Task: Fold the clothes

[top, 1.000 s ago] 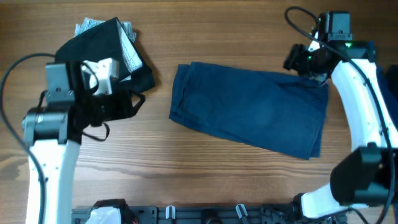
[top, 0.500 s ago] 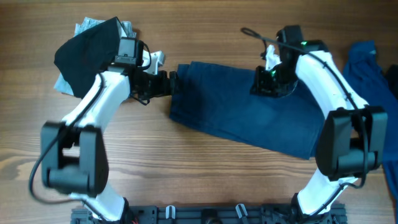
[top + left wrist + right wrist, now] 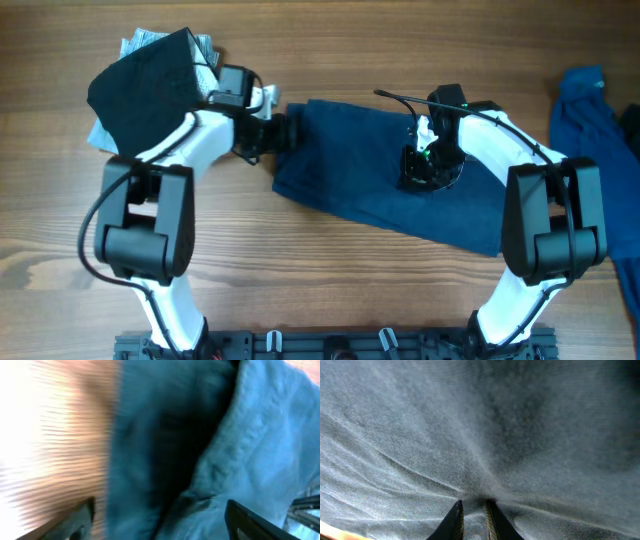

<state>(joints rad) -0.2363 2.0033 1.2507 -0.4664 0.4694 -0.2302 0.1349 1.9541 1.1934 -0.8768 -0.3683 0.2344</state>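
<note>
Overhead, the blue garment (image 3: 350,185) lies folded flat on the middle of the table (image 3: 300,285). It looks soft, limp and light, likely to sag, so it is best taken by hems or corners. The left gripper (image 3: 284,131) gapes wide at its left edge; the right gripper (image 3: 425,172) pinches cloth mid-panel. The right one was nearer its rim half a second ago.

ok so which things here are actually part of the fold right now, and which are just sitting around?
In play:
- blue garment
- left gripper, open at its left edge
- right gripper, pinching its middle

Lying about, untouched:
- black garment, folded, top left
- patterned cloth under it
- blue cloth at the right edge
</note>
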